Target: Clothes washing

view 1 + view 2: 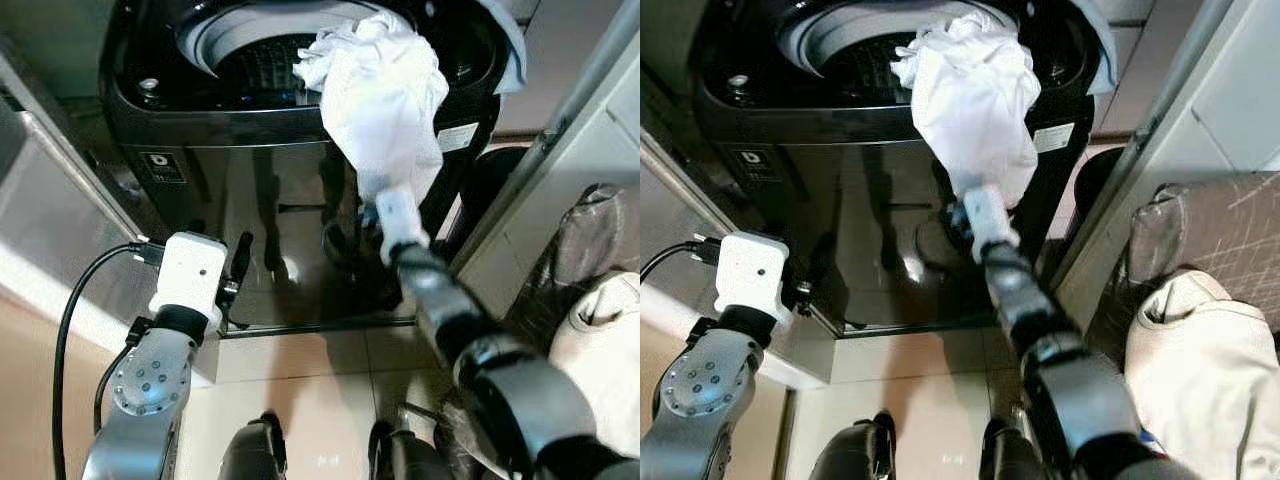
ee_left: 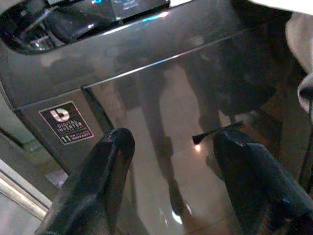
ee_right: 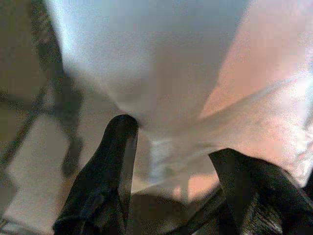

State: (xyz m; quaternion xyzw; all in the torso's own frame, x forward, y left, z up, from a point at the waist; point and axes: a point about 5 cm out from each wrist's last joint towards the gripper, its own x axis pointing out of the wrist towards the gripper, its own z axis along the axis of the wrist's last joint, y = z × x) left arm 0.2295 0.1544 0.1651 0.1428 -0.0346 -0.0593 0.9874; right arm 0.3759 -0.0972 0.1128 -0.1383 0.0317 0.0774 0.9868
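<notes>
A black top-loading washing machine (image 1: 250, 170) stands in front of me with its lid up and its drum (image 1: 265, 60) exposed. A bunched white garment (image 1: 385, 95) hangs over the machine's front right rim, partly above the drum. It is draped over the end of my raised right arm (image 1: 405, 225). In the right wrist view my right gripper (image 3: 176, 142) has its fingers (image 3: 115, 176) spread, with the white cloth lying between and beyond them. My left gripper (image 2: 171, 166) is open and empty, held low in front of the machine's glossy front panel (image 2: 161, 93).
A white bag (image 1: 1200, 370) and a grey checked bag (image 1: 590, 235) lie on the floor at the right. A pale wall edge (image 1: 560, 130) runs close beside the washer, with a dark bin (image 1: 490, 175) in the gap. A light cabinet (image 1: 50, 230) flanks the left.
</notes>
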